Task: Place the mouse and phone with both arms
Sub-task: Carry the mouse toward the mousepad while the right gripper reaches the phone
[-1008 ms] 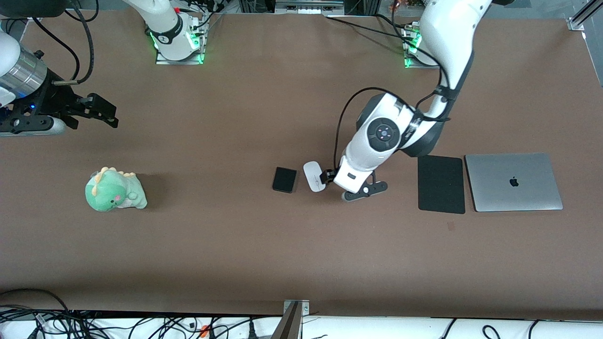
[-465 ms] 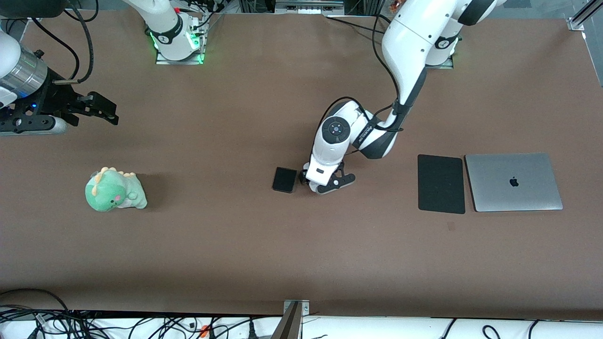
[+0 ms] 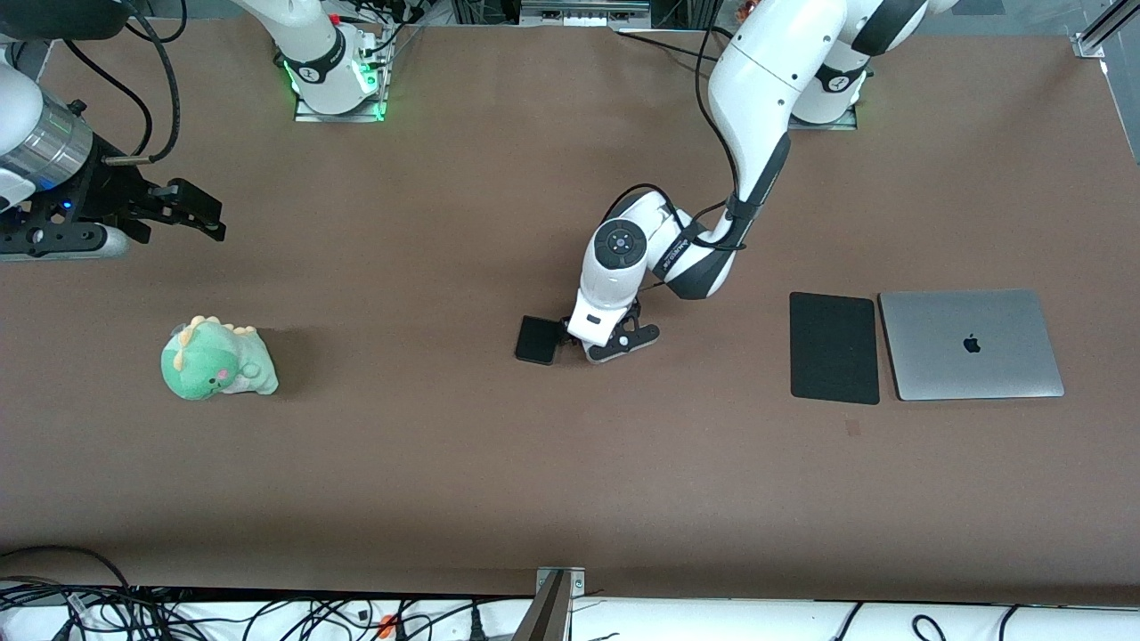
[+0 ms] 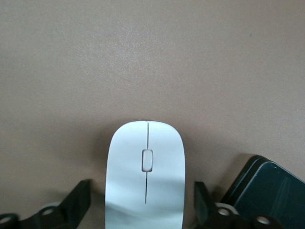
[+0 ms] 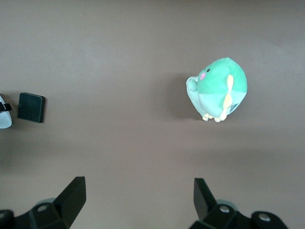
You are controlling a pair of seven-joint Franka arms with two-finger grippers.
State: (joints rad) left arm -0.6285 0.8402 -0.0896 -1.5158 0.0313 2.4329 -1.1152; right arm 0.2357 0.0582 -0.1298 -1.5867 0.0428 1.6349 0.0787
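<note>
I see the brown table [image 3: 445, 463] carrying five things: a green dinosaur plush [image 3: 217, 360] toward the right arm's end, the black phone [image 3: 538, 340] near the middle with the white mouse [image 4: 145, 174] just beside it, and at the left arm's end a black mouse pad [image 3: 834, 348] beside a closed silver laptop [image 3: 971, 344]

2 glossy white jointed arms: left arm [image 3: 757, 80], right arm [image 3: 303, 36]. Black cables run along both. Green lights glow at the bases. Right arm carries a silver ribbed wrist ring [image 3: 44, 133].
</note>
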